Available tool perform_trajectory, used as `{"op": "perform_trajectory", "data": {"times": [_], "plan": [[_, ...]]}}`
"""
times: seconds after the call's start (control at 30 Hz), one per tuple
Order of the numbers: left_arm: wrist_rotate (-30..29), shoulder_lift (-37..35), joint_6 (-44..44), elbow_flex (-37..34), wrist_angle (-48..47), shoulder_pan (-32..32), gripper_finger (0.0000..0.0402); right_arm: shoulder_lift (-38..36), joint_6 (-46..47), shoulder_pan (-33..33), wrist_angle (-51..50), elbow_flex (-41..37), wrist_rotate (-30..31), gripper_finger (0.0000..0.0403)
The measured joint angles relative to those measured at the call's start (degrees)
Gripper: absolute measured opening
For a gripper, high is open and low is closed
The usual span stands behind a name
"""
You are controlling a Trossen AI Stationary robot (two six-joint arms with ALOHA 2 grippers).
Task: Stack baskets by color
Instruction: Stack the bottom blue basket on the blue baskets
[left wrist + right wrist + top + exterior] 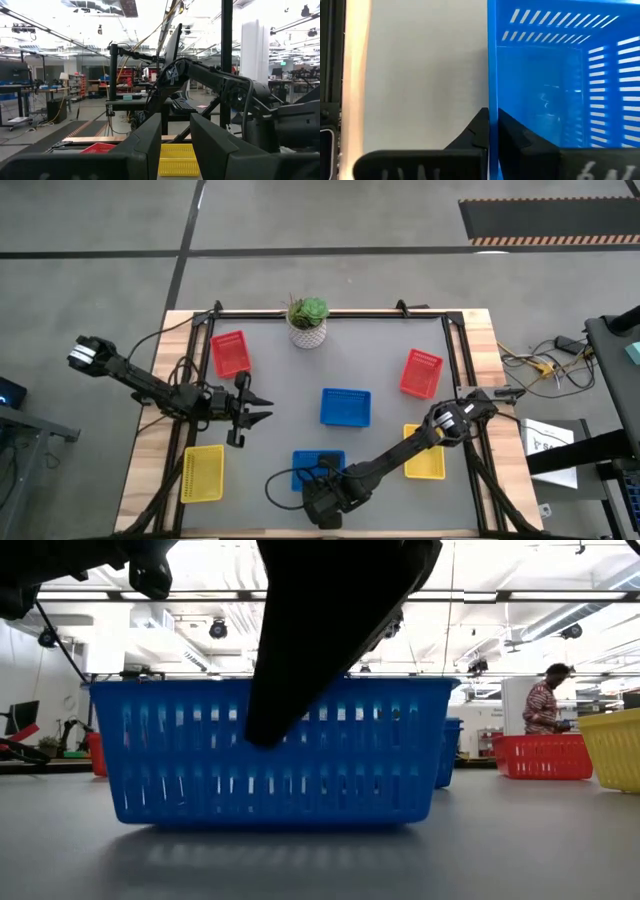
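Two blue baskets stand on the grey table, one near the front edge (310,465) and one at the middle (346,406). Two red baskets (230,352) (421,372) sit farther back, and two yellow ones (203,472) (424,452) stand at the near left and near right. My right gripper (492,114) reaches in from the right and is shut on the near blue basket (200,750). Left of the middle blue basket, my left gripper (266,408) hovers open, with nothing between its fingers (145,140). My right gripper pinches the near long wall (493,75) of the front blue basket at its rim, one finger inside the basket and one outside (300,680). The fingers slant down from above and from the right. The basket rests flat on the table (320,860).
A green plant in a white pot (308,322) stands at the far edge. A black frame (455,350) runs round the table. Beyond the table a person (545,705) shows in the room. Bare table lies between the baskets.
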Motion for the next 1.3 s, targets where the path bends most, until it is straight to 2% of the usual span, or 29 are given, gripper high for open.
{"op": "perform_trajectory", "data": {"times": [0.27, 0.63, 0.87, 1.07, 1.3], "plan": [[0.00, 0.00, -0.02, -0.02, -0.09, 0.00, 0.0088, -0.19, -0.79, 0.11, -6.32, 3.80, -0.02, 0.0009], [0.00, 0.00, -0.11, -0.18, -0.53, 0.00, 0.0088, -0.26, -7.80, 1.24, -22.60, 14.28, 0.50, 0.0009], [0.00, 0.00, -0.10, -0.21, -0.53, -0.02, 0.0088, -1.81, -9.26, 0.92, -32.75, 16.82, 8.58, 0.0009], [0.00, 0.00, -0.09, -0.39, -0.51, -0.02, 0.0088, -5.06, -11.32, -0.36, -33.92, 16.82, 13.06, 0.0009], [0.00, 0.00, -0.09, -0.44, -0.48, -0.02, 0.0088, -7.52, -16.04, -3.46, -32.64, 16.80, 14.10, 0.0009]]}}
